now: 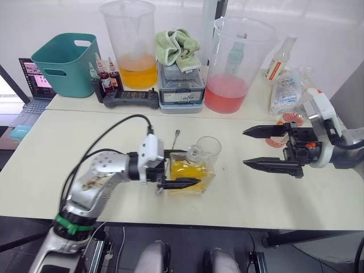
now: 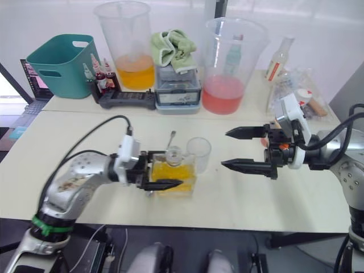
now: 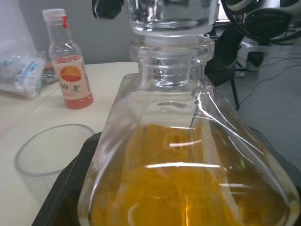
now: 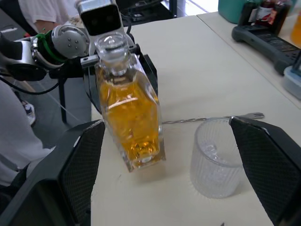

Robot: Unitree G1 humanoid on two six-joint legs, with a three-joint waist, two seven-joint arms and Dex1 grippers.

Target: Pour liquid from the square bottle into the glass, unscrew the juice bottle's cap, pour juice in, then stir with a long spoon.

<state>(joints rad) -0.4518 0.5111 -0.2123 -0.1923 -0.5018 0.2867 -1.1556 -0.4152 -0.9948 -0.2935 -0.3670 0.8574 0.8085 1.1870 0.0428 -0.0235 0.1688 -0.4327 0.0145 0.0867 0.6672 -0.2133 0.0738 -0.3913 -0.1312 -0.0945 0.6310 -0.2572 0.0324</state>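
While gripping square bottle (image 2: 172,173) upright above table (image 1: 68,148) in left gripper (image 2: 149,181), beside empty glass (image 2: 198,153); stopper remaining in, nothing poured. Right gripper (image 2: 242,149) hovering spread, empty. Juice bottle (image 3: 70,66), spoon (image 4: 211,118) waiting.

Lab workbench, measuring pitchers (image 1: 129,42), laptop (image 1: 35,79), handheld controller (image 1: 131,99)

Held above the table (image 1: 239,199), near its front edge: the square bottle (image 1: 190,173), with the glass (image 1: 209,151) just behind and to its right. Lying behind the square bottle: the long spoon (image 1: 176,138). Sitting farther back: two pitchers (image 1: 129,45), a bin (image 1: 67,62) at left.
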